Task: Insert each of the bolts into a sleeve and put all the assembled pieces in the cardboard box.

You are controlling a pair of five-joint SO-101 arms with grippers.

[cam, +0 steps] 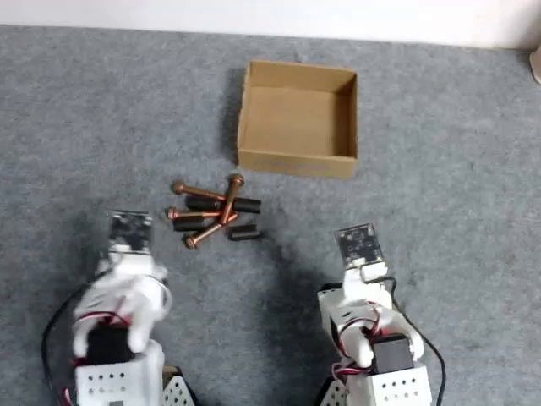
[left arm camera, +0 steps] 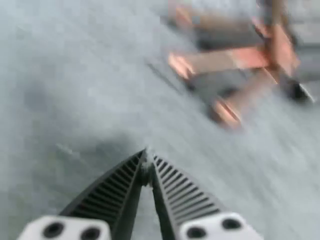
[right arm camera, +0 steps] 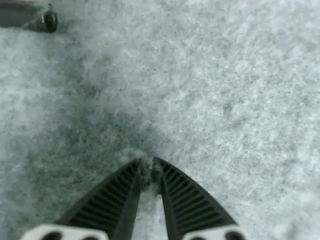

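Copper bolts lie crossed, mostly pointing sideways; black sleeves alongside.

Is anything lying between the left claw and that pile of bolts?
Nothing visible does. Just bare grey carpet lies between the left gripper and the heap of bolts and sleeves.

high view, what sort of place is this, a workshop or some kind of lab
Most likely a robot test bench, not a working shop: a tabletop covered in grey carpet-like fabric, one open brown cardboard box, and a small heap of copper-coloured bolts and black tube sleeves laid out as practice pieces.
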